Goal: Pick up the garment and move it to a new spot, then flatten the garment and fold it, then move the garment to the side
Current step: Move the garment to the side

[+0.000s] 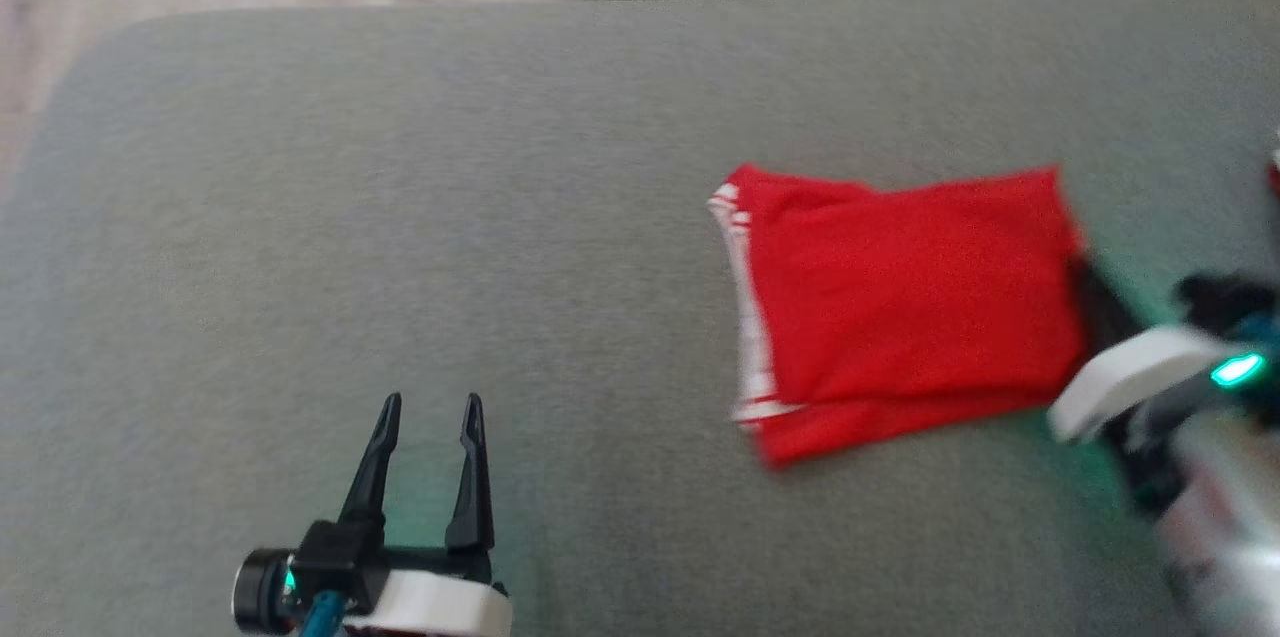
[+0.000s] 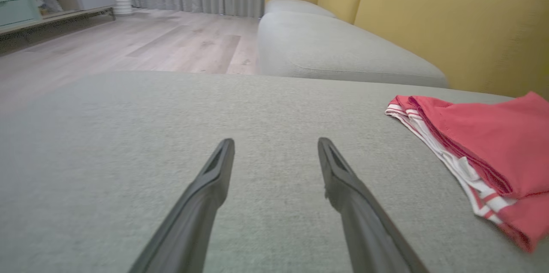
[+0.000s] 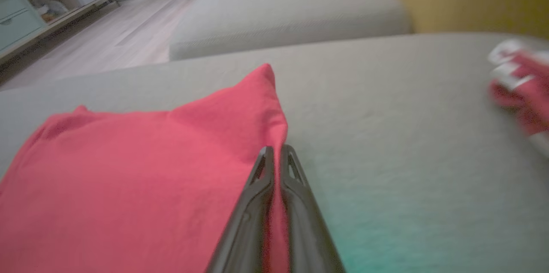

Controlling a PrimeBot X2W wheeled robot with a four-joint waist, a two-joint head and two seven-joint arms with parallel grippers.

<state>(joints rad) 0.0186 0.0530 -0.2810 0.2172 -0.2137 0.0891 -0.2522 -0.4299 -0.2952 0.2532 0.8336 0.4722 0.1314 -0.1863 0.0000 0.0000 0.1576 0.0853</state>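
On the sofa, item by item:

1. Grey seat cushion (image 1: pixel 400 167): a broad, flat, woven surface that carries everything below. A second grey seat section (image 2: pixel 326 46) adjoins it on the far side.
2. Yellow backrest (image 2: pixel 450 20): upright, behind the seat sections.
3. Wooden floor (image 2: pixel 128 46): pale planks beyond the cushion's rounded corner.
4. Garment (image 1: pixel 900 307): red, folded into a rough rectangle. It lies on the right half of the cushion in the head view. White trim (image 1: pixel 745 307) runs along its left edge, and a lower layer shows at the near edge.
5. Right tool (image 3: pixel 277 149): fingers pressed together, pinching a fold of the garment's right edge. The red cloth shows between them, and the nearby corner stands up in a peak.
6. Left tool (image 1: pixel 430 407): fingers spread, holding nothing. It is over bare cushion at the lower left, well apart from the garment.
7. Second red-and-white cloth (image 3: pixel 519 84): blurred, at the cushion's far right, apart from the garment. What it is cannot be told.
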